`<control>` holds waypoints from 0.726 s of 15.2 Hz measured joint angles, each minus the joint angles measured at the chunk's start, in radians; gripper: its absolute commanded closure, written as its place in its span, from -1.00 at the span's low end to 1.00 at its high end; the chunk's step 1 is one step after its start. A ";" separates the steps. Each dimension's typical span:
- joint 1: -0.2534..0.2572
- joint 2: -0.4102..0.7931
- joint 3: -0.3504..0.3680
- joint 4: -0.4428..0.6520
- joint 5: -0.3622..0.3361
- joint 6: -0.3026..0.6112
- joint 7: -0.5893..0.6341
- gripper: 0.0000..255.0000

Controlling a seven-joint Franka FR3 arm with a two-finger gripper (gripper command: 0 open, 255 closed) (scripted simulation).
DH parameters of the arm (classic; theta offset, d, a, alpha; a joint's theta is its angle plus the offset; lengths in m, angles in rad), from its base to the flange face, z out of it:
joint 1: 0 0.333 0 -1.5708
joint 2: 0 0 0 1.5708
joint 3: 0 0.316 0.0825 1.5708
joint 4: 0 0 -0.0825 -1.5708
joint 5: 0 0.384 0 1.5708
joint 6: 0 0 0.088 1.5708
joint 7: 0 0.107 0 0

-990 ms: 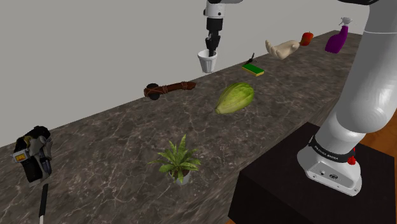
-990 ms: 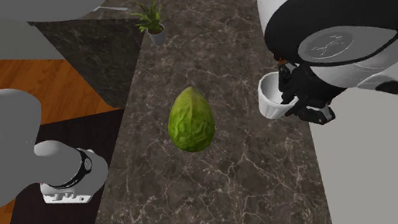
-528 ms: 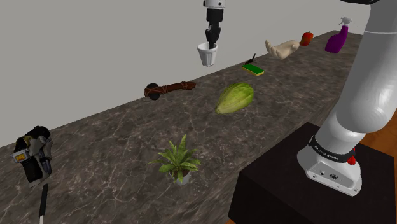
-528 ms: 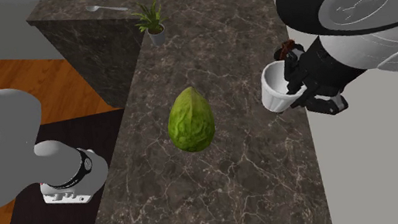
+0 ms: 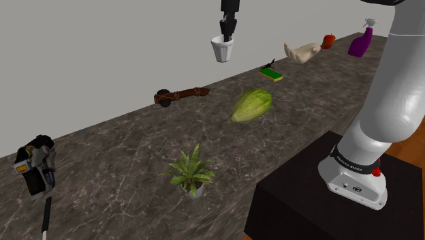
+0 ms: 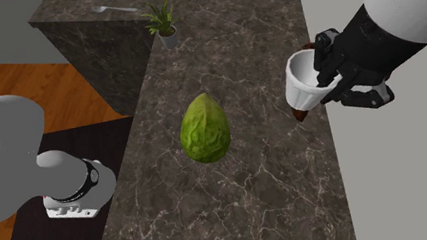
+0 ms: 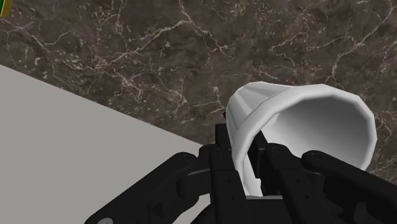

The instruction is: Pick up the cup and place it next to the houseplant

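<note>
Black fingers of the gripper (image 5: 225, 34) are closed on the rim of a white cup (image 5: 222, 50). One finger is inside the mouth and the other outside, so the cup's wall is pinched between them. The wrist view shows this grip closely: the gripper (image 7: 250, 167) clamps the wall of the cup (image 7: 299, 121), whose open mouth faces away over the dark marbled countertop (image 7: 127, 51).

In the shoulder view the cup hangs upright in the air, clear of the countertop (image 5: 122, 150), against the grey wall behind it. In the second exterior view the gripper (image 6: 326, 72) holds the cup (image 6: 303, 83) above the counter's edge along the wall. A brown bundle (image 6: 302, 115) peeks out just beneath it.

Nearest on the counter lie that brown roped bundle (image 5: 180, 95) and a green and yellow sponge (image 5: 271, 73). A pointed green cabbage (image 5: 250, 104) rests further towards the counter's front. The houseplant (image 5: 191, 172), a small leafy plant in a pale pot, stands well apart from the cup, beyond the cabbage and near the counter's front edge.

Along the wall at the shoulder view's right sit a beige object (image 5: 303, 52), something red (image 5: 329, 41) and a purple spray bottle (image 5: 359, 44). A black handheld device (image 5: 35, 167) sits at the shoulder view's left.
</note>
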 measured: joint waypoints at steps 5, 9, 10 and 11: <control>-0.002 0.015 0.000 0.090 0.000 -0.075 0.009 1.00; 0.037 -0.045 0.023 0.023 -0.005 -0.061 0.067 1.00; 0.049 -0.067 0.031 -0.006 -0.006 -0.051 0.085 1.00; 0.061 -0.094 0.040 -0.044 -0.008 -0.038 0.105 1.00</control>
